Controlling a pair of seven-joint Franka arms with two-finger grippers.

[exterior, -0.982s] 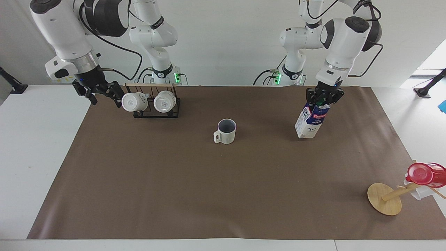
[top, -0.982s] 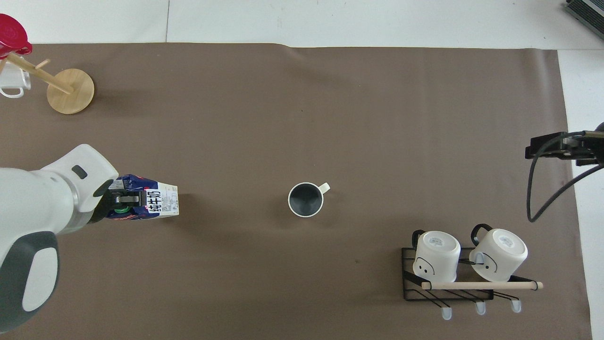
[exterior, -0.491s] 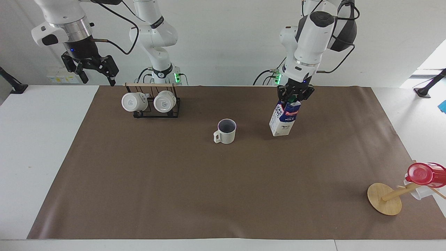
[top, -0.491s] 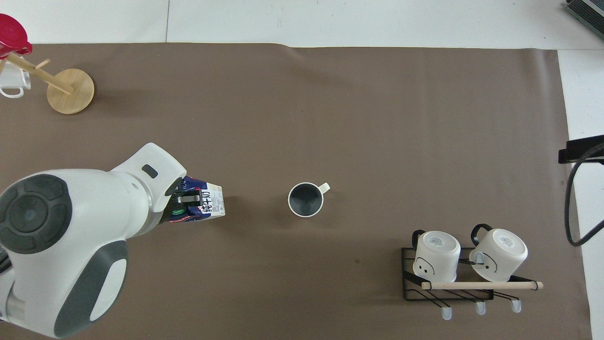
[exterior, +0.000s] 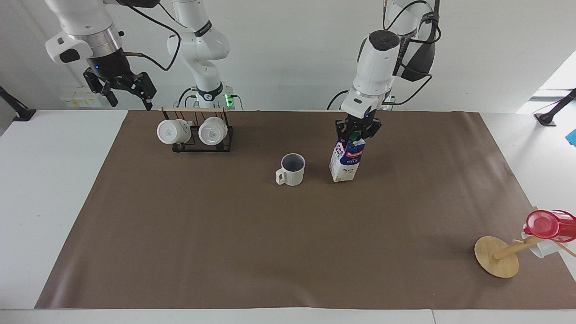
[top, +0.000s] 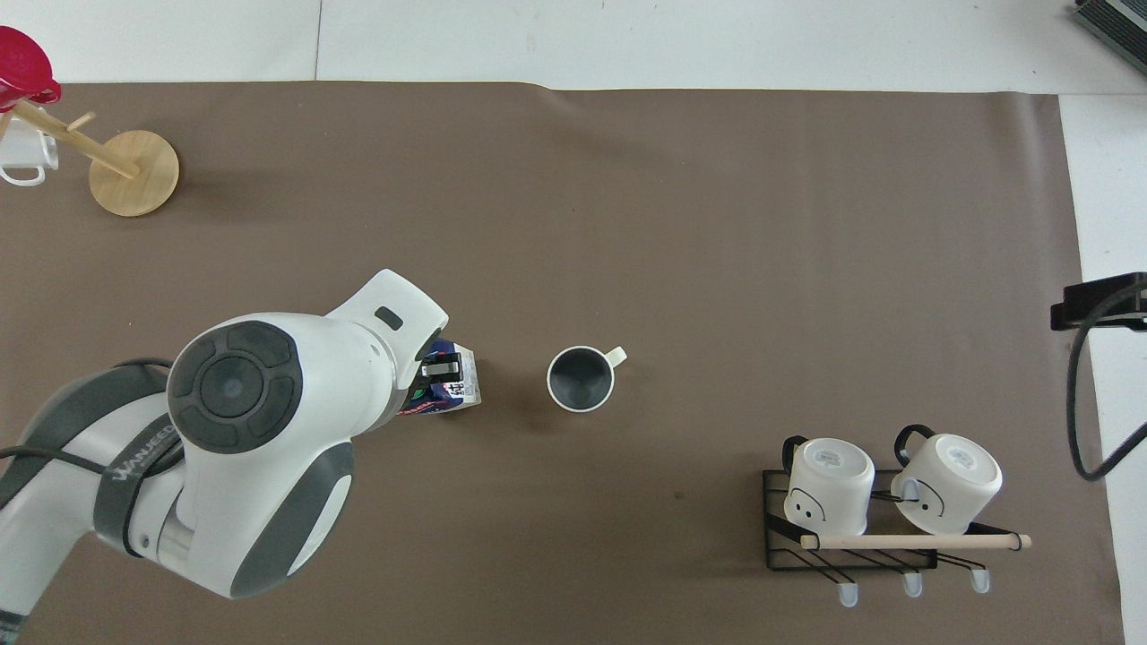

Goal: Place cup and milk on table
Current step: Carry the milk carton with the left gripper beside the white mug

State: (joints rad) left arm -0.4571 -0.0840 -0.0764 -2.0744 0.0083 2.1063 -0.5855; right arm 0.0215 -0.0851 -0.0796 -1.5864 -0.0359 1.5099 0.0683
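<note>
beside the cup (exterior: 291,169), the left claw (exterior: 357,131) pinches the milk (exterior: 345,160) top, carton near-upright, cap uppermost.

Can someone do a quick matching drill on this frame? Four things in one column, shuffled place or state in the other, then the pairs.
Things
1. cream-white ceramic mug with dark inside
2. white milk carton with dark blue top
3. red translucent cup
4. two white mugs

Places or states
A. on the upright wooden peg stand, toward the left arm's end of the table
B. lying on the black wire rack
C. gripped at its top by the left gripper
D. standing upright on the brown mat, nothing touching it

Pairs: 1-D, 2-C, 3-A, 4-B
</note>
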